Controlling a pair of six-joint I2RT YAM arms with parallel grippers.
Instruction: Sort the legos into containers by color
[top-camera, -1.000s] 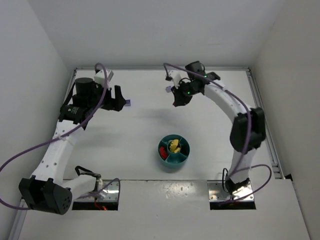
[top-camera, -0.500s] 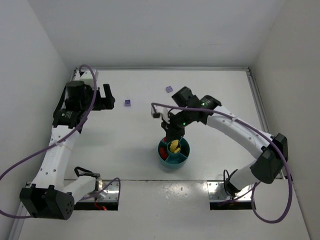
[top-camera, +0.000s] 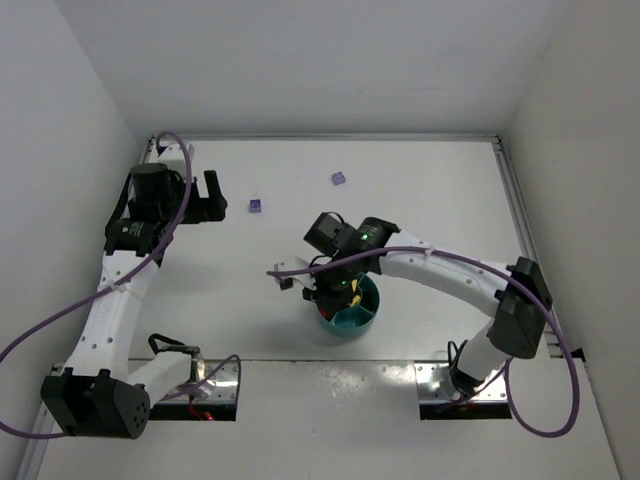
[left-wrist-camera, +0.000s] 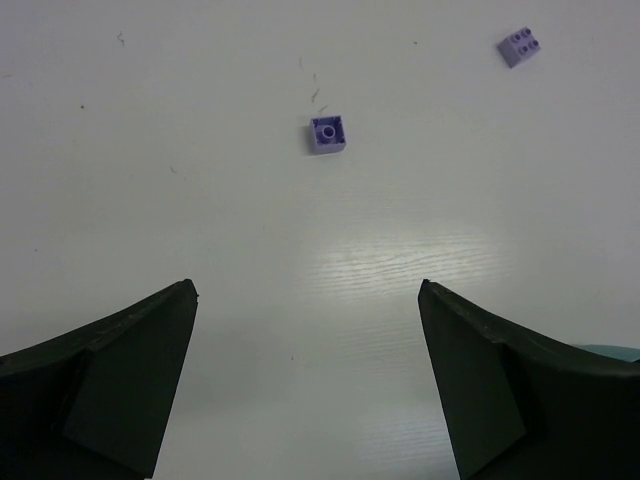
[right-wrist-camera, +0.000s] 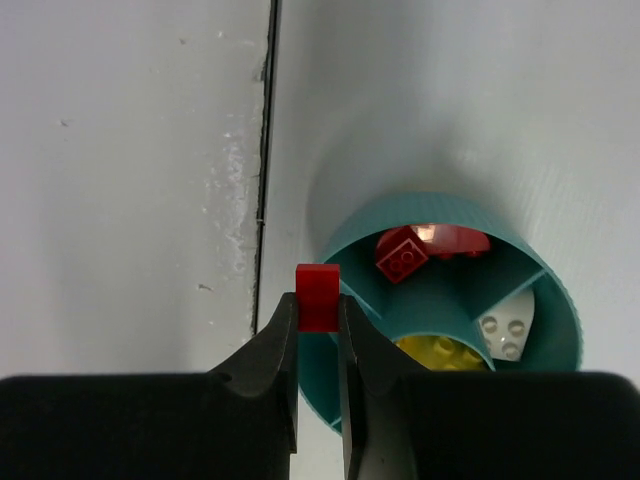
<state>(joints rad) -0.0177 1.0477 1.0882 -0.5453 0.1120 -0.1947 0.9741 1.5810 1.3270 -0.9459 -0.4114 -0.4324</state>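
Right gripper (right-wrist-camera: 318, 312) swings across the worktop (left-wrist-camera: 150, 150) to the teal dish (right-wrist-camera: 450, 205)
Clamped on a red brick (right-wrist-camera: 318, 290) bound for the red wedge (right-wrist-camera: 440, 242); left gripper (left-wrist-camera: 308, 290), wide and empty, faces a lilac brick (left-wrist-camera: 327, 134).

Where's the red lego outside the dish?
Right wrist view: the red lego is pinched in the right hand, over the left rim of the teal dish, beside the wedge of red bricks.

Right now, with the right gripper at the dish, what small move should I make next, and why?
Probably ease the right gripper a little forward, then open it. It is shut on a red brick that hangs over the near rim of the teal dish, not yet over the wedge just ahead, which holds the other red bricks.
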